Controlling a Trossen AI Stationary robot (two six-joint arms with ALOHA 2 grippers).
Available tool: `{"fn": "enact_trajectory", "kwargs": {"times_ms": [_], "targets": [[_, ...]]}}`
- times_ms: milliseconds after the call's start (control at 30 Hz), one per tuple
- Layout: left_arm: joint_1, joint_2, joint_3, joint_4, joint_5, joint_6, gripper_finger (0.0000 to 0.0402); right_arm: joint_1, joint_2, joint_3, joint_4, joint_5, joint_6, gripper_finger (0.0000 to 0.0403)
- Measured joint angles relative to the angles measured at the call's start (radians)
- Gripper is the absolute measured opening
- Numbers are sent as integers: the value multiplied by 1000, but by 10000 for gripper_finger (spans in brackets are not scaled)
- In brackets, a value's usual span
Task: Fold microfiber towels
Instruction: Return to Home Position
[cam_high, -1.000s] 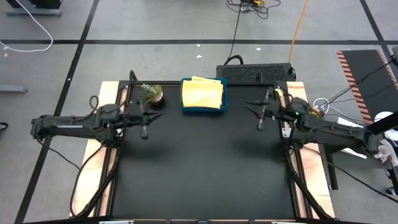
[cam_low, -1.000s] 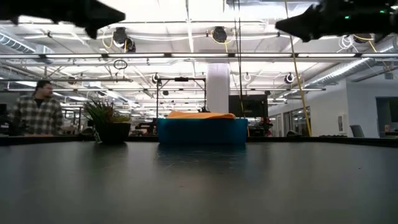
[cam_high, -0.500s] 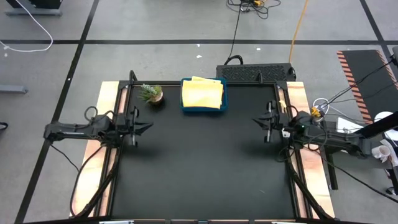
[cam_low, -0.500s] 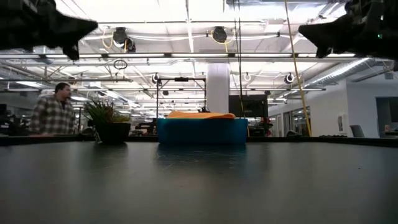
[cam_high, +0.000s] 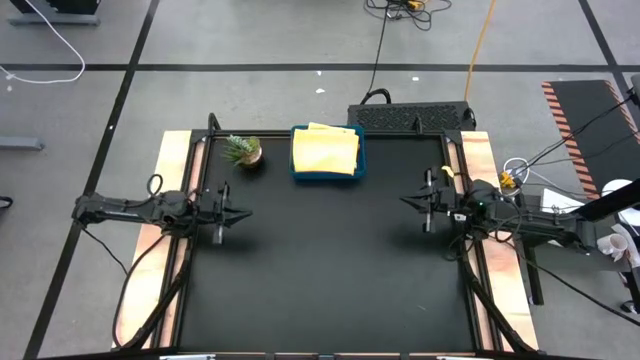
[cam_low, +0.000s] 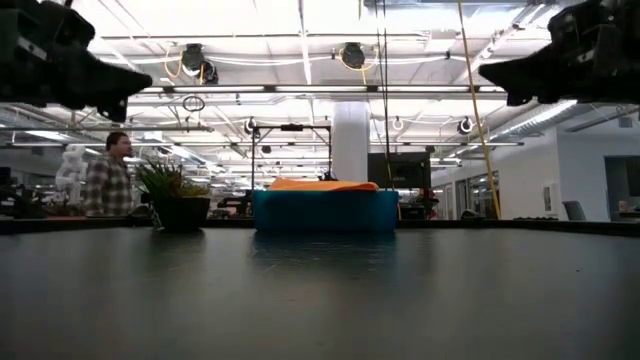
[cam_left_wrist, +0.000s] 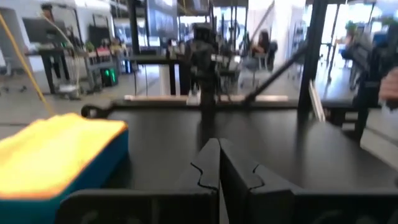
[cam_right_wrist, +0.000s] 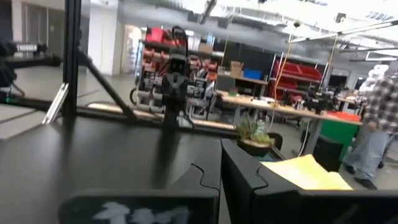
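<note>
Folded yellow microfiber towels (cam_high: 325, 150) fill the far teal tray (cam_high: 327, 179), so folding looks done; left fingers (cam_left_wrist: 208, 168) and right fingers (cam_right_wrist: 208, 173), pressed together and empty, likely only need parking.

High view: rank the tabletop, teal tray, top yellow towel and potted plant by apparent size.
1. Black rectangular tabletop
2. Teal rigid rectangular tray
3. Folded yellow microfiber towel, nearly filling the tray, so only marginally smaller
4. Small potted green plant
</note>
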Motion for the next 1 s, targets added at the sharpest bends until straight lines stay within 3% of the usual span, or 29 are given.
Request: {"fn": "enact_trajectory", "kwargs": {"times_ms": [367,800,1000], "targets": [[-31,0,1,-86,0,-28,10,12,-20,11,-90,3,32,0],[-81,0,34,-180,-14,-19,7,17,-205,22,-349,64,41,0],[-82,2,34,-182,-6,-9,3,17,-214,21,-404,160,52,0]]}}
